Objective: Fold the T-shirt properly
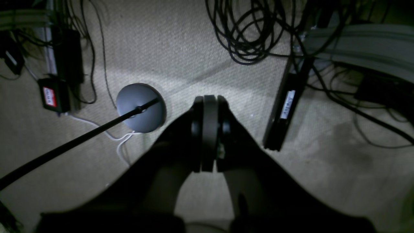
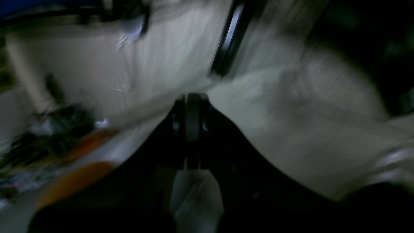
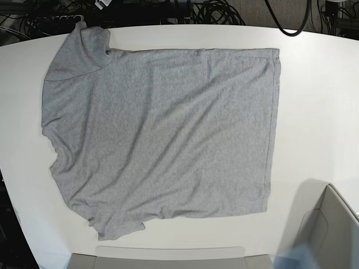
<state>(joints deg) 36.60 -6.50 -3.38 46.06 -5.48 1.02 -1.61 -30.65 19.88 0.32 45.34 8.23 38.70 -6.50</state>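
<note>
On the white table (image 3: 314,84) the T-shirt (image 3: 162,140) lies flat, collar left, hem right; both jaws closed, empty.

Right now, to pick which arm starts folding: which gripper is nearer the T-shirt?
Cannot tell. The left gripper is shut above carpet and cables, the right gripper shut above blurred floor; neither shows beside the T-shirt in the base view.
</note>
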